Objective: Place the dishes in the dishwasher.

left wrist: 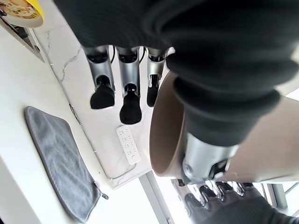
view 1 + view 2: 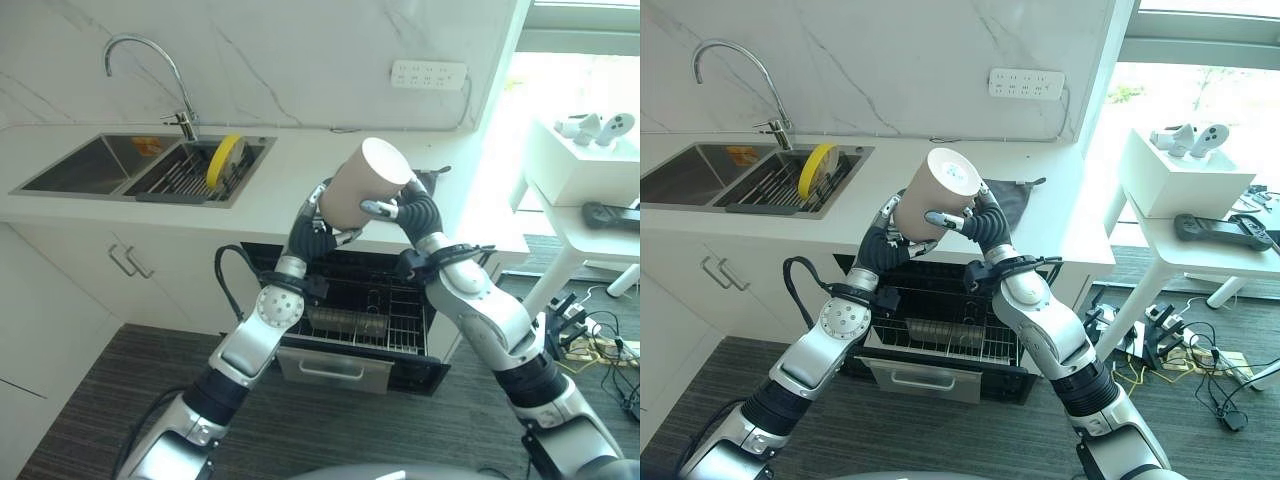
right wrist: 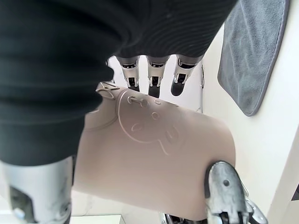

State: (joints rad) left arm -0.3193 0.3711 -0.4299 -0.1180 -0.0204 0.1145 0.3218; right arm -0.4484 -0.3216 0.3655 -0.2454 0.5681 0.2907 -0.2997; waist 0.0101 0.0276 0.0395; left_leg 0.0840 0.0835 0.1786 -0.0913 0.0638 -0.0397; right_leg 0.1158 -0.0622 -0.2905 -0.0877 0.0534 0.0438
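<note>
Both hands, left hand (image 2: 318, 228) and right hand (image 2: 405, 212), being curled round beige cylindrical cup (image 2: 362, 184), frame centre, above open dishwasher rack (image 2: 365, 305), likely for handover or steadying before loading.

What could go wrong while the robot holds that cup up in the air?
1. The cup is tilted on its side between the left robot hand and the right robot hand, high above the open dishwasher. If either loosens, it could fall onto the rack.
2. Both arms are close together, so they might bump on the way down.
</note>
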